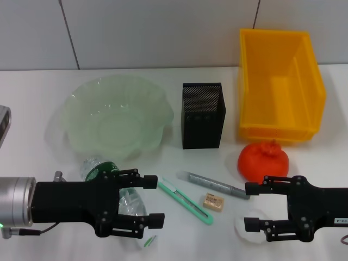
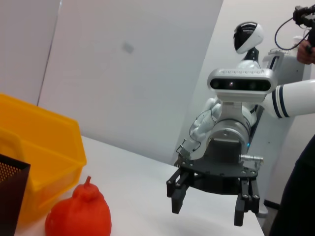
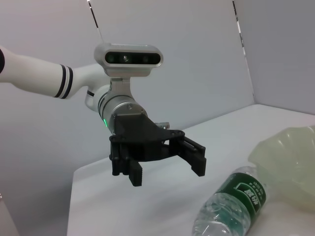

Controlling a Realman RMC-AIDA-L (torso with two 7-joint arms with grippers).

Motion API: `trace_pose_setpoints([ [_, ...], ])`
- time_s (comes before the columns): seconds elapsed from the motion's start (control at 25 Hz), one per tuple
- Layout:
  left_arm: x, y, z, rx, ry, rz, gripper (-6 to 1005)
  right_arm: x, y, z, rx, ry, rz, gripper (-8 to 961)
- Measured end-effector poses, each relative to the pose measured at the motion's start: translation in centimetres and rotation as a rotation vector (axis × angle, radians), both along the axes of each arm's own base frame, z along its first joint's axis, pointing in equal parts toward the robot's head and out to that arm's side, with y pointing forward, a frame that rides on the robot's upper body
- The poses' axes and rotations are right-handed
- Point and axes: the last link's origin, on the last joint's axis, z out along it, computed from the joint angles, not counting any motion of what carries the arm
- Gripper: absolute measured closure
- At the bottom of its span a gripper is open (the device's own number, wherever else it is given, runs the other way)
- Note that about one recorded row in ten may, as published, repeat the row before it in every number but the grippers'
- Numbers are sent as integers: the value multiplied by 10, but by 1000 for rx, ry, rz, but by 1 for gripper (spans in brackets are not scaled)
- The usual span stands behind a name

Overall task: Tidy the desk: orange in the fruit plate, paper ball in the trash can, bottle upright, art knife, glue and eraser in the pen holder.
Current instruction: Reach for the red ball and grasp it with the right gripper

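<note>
The bottle (image 1: 99, 166) (image 3: 236, 201) lies on its side in front of the fruit plate (image 1: 73, 103) (image 3: 290, 162), partly under my open left gripper (image 1: 157, 201) (image 3: 167, 174). To the right of that gripper lie the art knife (image 1: 185, 199), the glue (image 1: 212, 185) and the eraser (image 1: 213, 202). The orange (image 1: 263, 161) (image 2: 78, 214) rests in front of the trash can (image 1: 277, 87) (image 2: 39, 147). Just nearer than the orange, my right gripper (image 1: 247, 206) (image 2: 207, 214) hovers open, over a faint white lump that looks like the paper ball (image 1: 242, 227). The pen holder (image 1: 202, 115) (image 2: 10, 196) stands upright at centre.
A silver device (image 1: 3, 124) pokes in at the table's left edge. The white wall runs close behind the bowl, mesh cup and bin. Bare table lies between the two grippers near the front edge.
</note>
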Motion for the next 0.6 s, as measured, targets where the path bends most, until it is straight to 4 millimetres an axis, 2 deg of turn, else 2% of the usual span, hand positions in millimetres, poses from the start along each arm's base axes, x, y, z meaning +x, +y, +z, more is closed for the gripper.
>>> trace_pose_setpoints([
  [0.6, -1, 0, 1, -6, 5, 1, 153, -5, 3, 0, 15, 21, 6, 191],
])
